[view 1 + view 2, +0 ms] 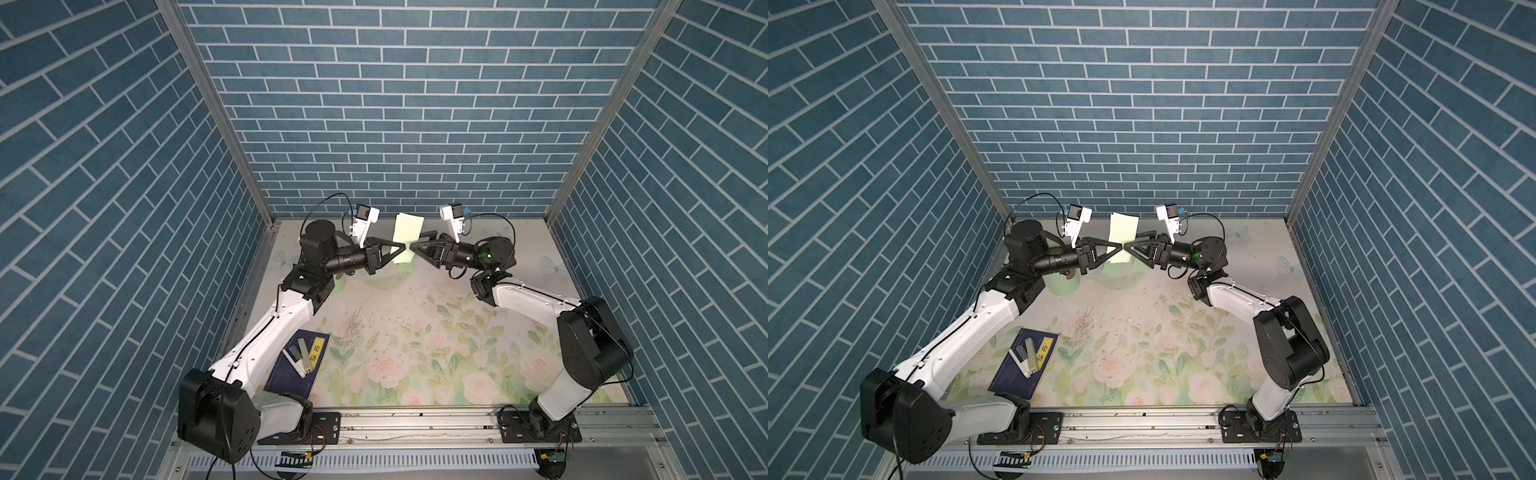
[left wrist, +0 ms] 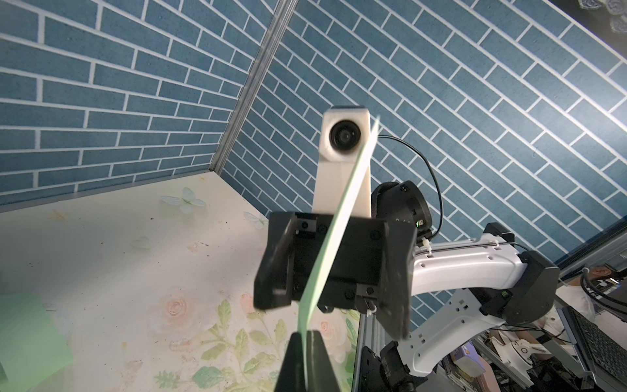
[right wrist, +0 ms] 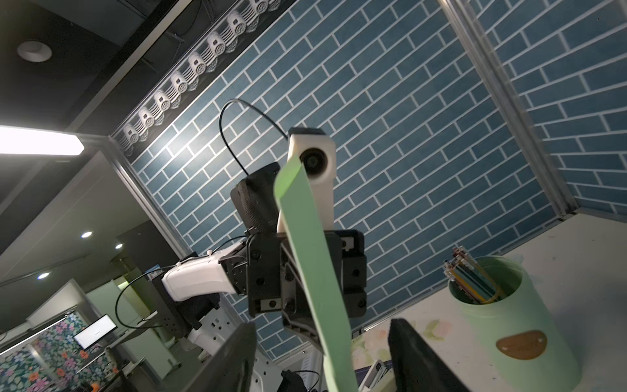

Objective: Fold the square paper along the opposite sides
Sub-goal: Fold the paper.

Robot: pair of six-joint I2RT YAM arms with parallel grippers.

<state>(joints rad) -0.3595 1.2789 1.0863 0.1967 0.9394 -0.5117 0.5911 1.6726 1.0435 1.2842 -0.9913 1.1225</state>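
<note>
book (image 1: 297,361) partly under arm; title unreadable
</note>
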